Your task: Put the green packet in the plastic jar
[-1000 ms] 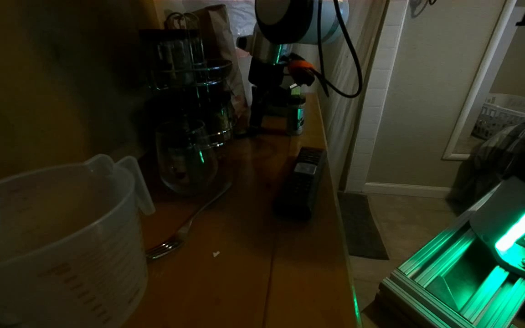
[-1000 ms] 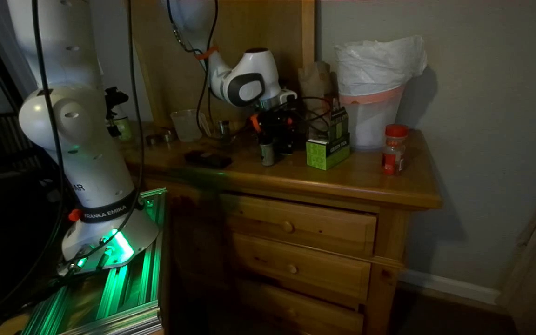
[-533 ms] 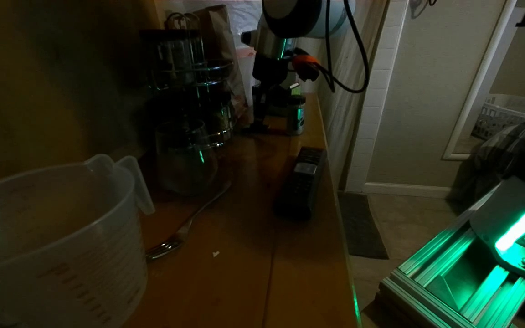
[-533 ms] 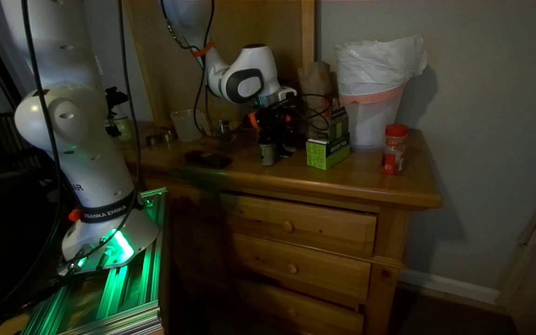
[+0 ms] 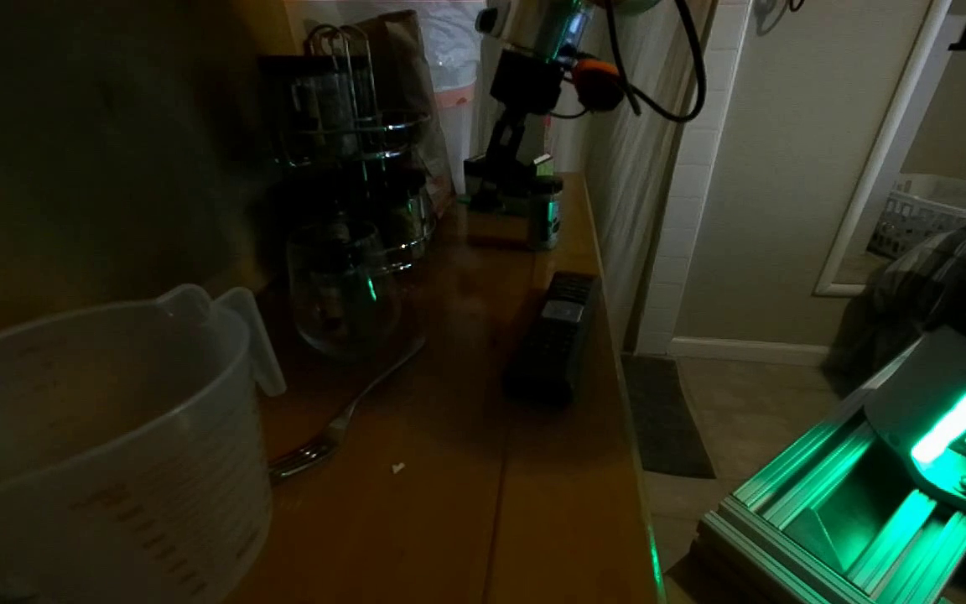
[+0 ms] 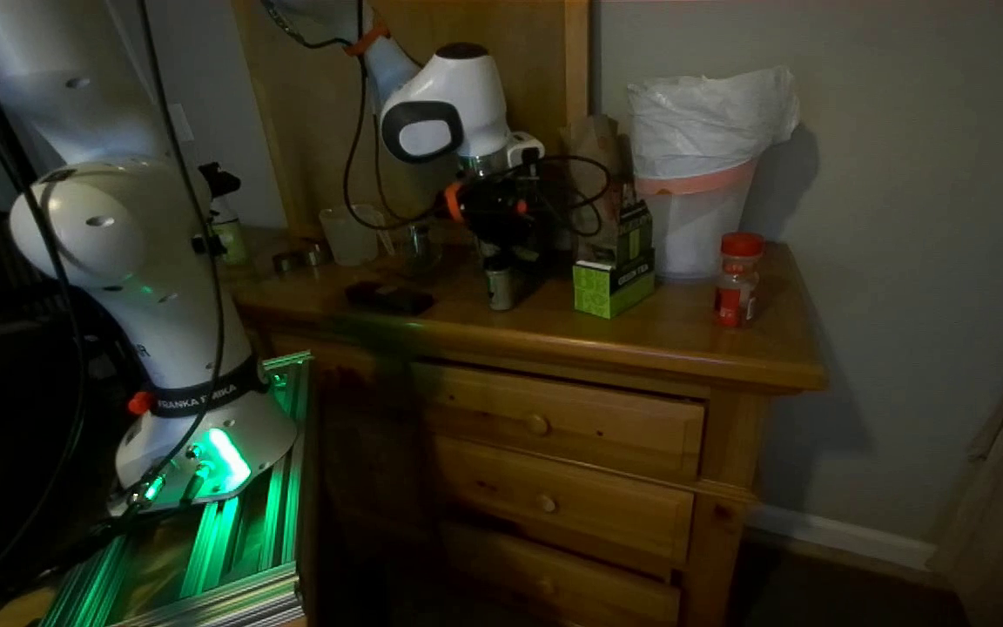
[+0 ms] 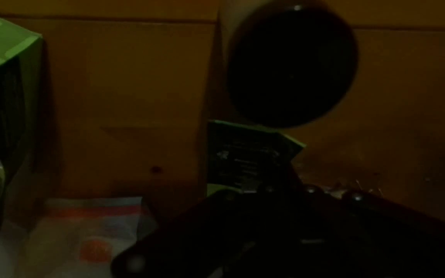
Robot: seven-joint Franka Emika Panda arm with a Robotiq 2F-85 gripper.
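The green packet (image 7: 232, 158), dark-faced with bright green edges, sticks out from between the fingertips of my gripper (image 7: 278, 183) in the wrist view. The fingers look closed on it, though they are very dark. In an exterior view the gripper (image 5: 495, 193) points down above the dresser top, with the packet lost in its dark outline. The plastic jar (image 5: 122, 470), a translucent measuring jug with handle and spout, stands in the near left of that view, well away from the gripper. It also shows small at the back in an exterior view (image 6: 349, 237).
A small dark-lidded jar (image 7: 292, 69) stands right beside the packet. A green tea box (image 6: 615, 292) is close by. A wire rack (image 5: 366, 151), a glass (image 5: 345, 294), a fork (image 5: 340, 428) and a black handset (image 5: 554, 335) lie between gripper and jug.
My gripper has risen off the dresser top and drawn back towards the robot's base side, with the packet in it. The other things have not moved.
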